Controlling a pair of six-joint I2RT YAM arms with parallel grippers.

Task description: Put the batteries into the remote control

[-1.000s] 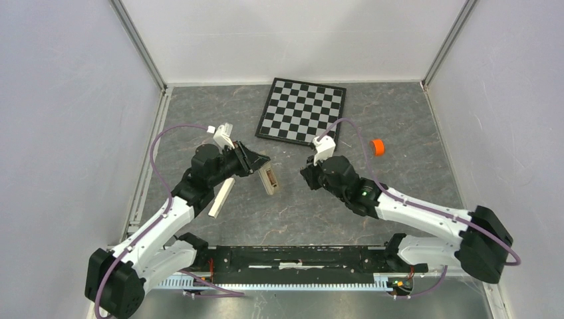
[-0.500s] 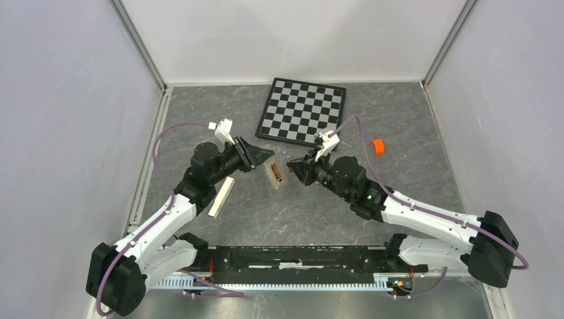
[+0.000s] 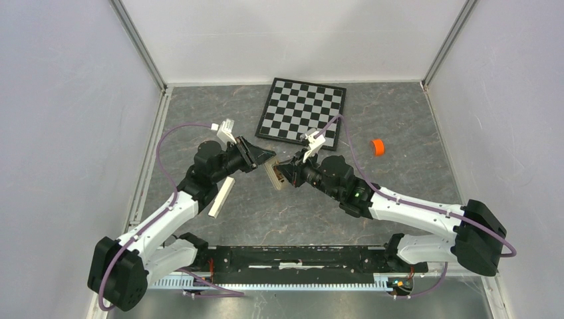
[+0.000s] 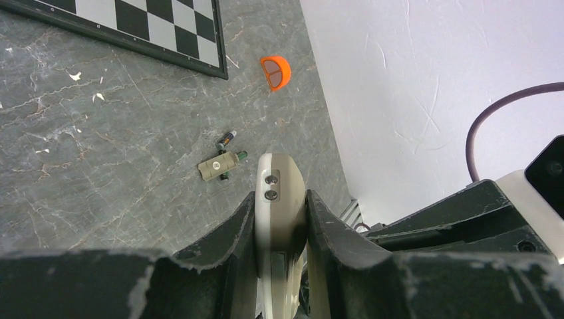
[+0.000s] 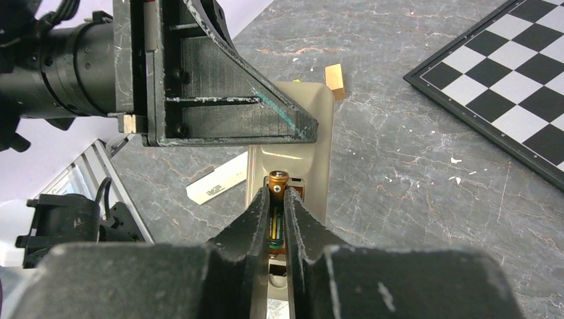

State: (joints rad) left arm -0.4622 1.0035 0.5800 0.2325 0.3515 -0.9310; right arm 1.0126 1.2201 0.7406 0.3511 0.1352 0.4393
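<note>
Worktop (image 3: pixel 399 106): grey stone-look slab with pale veins, matte. Board (image 3: pixel 302 111): flat square, glossy black-and-white checks, dark rim.

Remote (image 4: pixel 279 174): small flat cream plastic oblong with rounded ends, two tiny screws near the tip. It sits just off the board's near edge. Its pale back with the open recess faces the right wrist camera. Left end effector (image 4: pixel 281 199), black ribbed plastic, is clamped narrow on the remote's front and back.

Right end effector (image 5: pixel 277 194), scuffed black fingers, is nearly closed and pinches a battery (image 5: pixel 277 177). That battery is a slim cylinder with a coppery end cap and a yellow-green wrap. It lies lengthwise over the remote's recess; cannot tell if it is seated.

Loose batteries (image 4: pixel 227 139): two tiny dark cylinders on the worktop off the board's near corner. One touches a small flat tan plate (image 4: pixel 217 167).

Cap (image 3: pixel 378 147): orange, round, right of the board's near right corner.
Block (image 3: pixel 221 197): long plain cream bar, near-left of the board, well apart.
Cube (image 5: pixel 334 78): small tan piece, left of the board.
</note>
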